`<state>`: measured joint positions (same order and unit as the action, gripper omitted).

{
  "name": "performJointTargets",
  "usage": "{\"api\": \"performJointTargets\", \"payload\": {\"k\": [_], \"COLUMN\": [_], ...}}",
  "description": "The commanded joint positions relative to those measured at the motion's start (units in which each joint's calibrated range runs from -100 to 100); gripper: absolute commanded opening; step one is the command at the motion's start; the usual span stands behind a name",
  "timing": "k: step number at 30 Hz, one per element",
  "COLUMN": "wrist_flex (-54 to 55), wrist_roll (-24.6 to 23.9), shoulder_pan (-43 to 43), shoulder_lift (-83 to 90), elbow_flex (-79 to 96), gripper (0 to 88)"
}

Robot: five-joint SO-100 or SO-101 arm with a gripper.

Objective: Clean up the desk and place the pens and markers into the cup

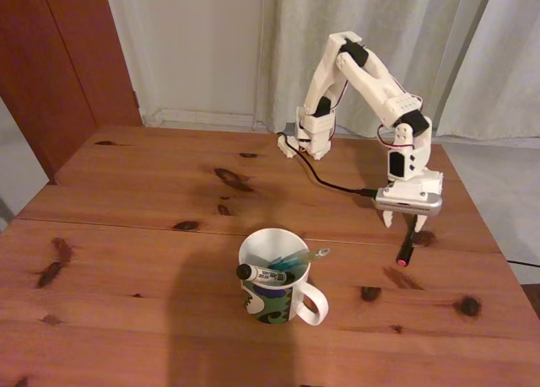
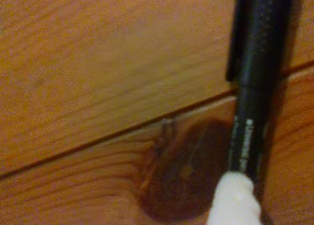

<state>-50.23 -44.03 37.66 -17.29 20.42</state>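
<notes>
Already the white marker and the teal pen stood in the cup, so the step in hand looked to be the last pick: the black pen lay on the counter across the seam, right of the cup in the fixed view. The jaws hung wide, straddling its upper end without closing on it. Next they would need to close squarely, lift, and swing over the cup's rim. The wrist view added the barrel's small printing, a dark knot beside it and a white fingertip; the fixed view alone placed the cup.
</notes>
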Motion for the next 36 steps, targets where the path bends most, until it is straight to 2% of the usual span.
{"api": "performJointTargets", "payload": {"k": [1, 22, 36], "wrist_flex": [-4.7, -19.1, -19.4], "wrist_roll": [0.4, -0.1, -1.1], "shoulder_pan": [0.3, 0.8, 3.6], "shoulder_lift": [0.4, -0.4, -0.5], "elbow_flex": [-2.0, -17.4, -19.2], "gripper": [22.3, 22.3, 22.3]}}
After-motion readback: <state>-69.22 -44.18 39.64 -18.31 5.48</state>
